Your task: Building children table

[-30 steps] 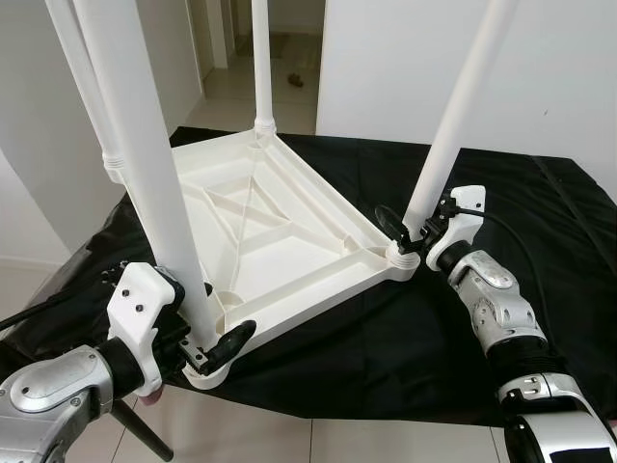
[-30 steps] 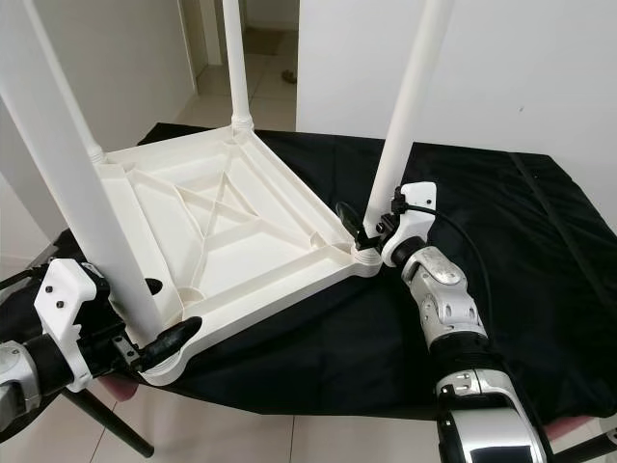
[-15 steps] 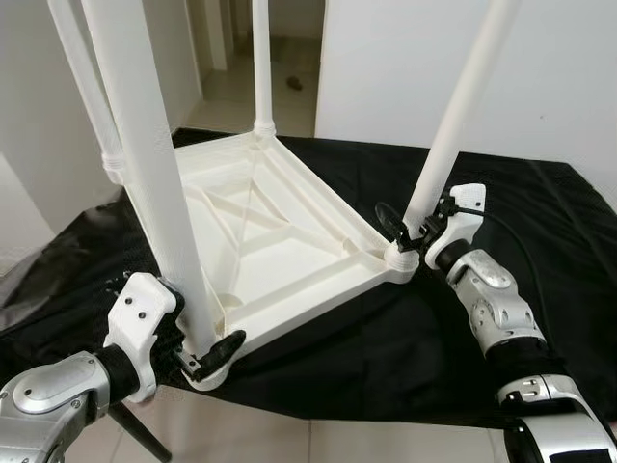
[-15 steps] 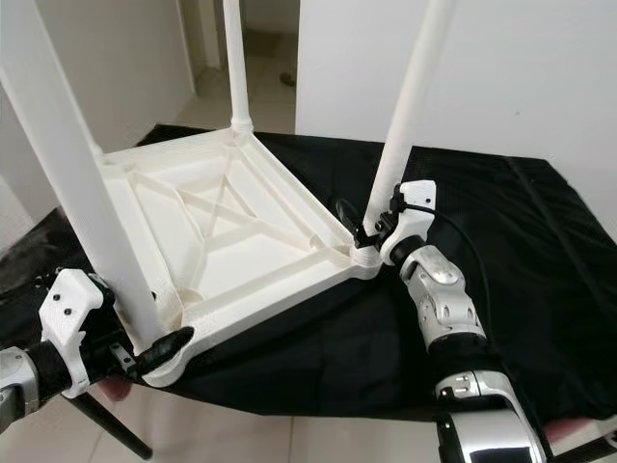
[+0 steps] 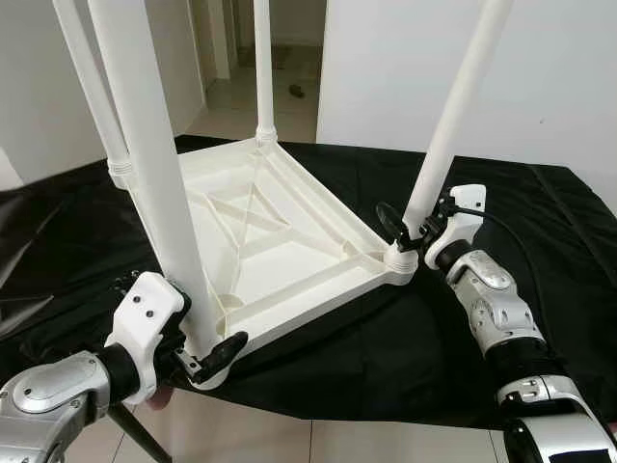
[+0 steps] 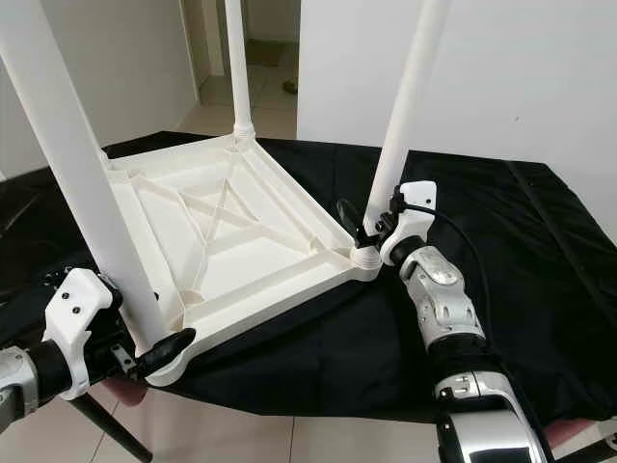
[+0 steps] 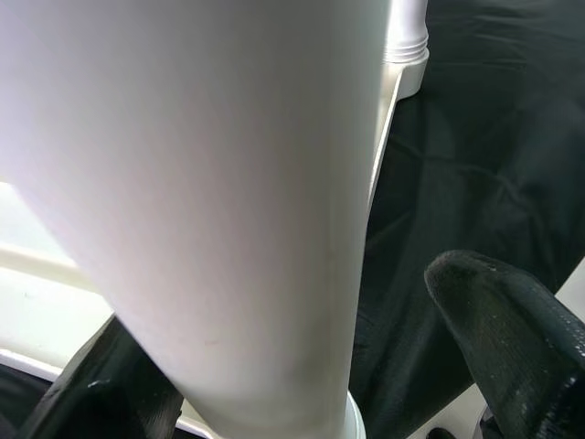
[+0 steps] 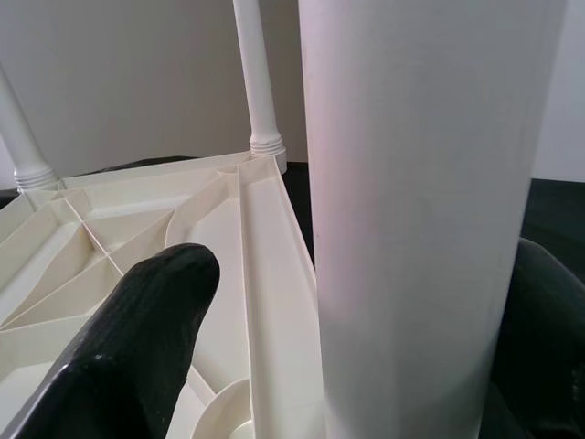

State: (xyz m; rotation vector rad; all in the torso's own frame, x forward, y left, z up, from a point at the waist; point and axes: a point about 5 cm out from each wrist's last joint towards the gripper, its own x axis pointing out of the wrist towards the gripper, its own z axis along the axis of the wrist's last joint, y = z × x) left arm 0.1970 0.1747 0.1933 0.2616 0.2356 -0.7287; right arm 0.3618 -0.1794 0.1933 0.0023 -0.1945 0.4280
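Observation:
A white plastic children's table (image 5: 280,231) lies upside down on a black cloth (image 5: 549,222), its four legs pointing up. My left gripper (image 5: 198,338) is shut on the near-left leg (image 5: 154,174) just above its socket, at the corner that overhangs the front edge. In the left wrist view that leg (image 7: 228,229) stands between the black fingers (image 7: 512,329). My right gripper (image 5: 413,227) is shut on the near-right leg (image 5: 448,125) low down by its collar. The right wrist view has this leg (image 8: 411,229) beside one finger (image 8: 137,347).
The cloth-covered surface stretches wide to the right and behind the table. A white wall (image 5: 386,68) rises at the back, with a doorway (image 5: 289,48) to a tiled hall at its left. A thin black stand leg (image 5: 140,439) slants below the front-left edge.
The black cloth at the left has risen and spread toward the picture's left edge. The table and both grippers hold nearly the same places.

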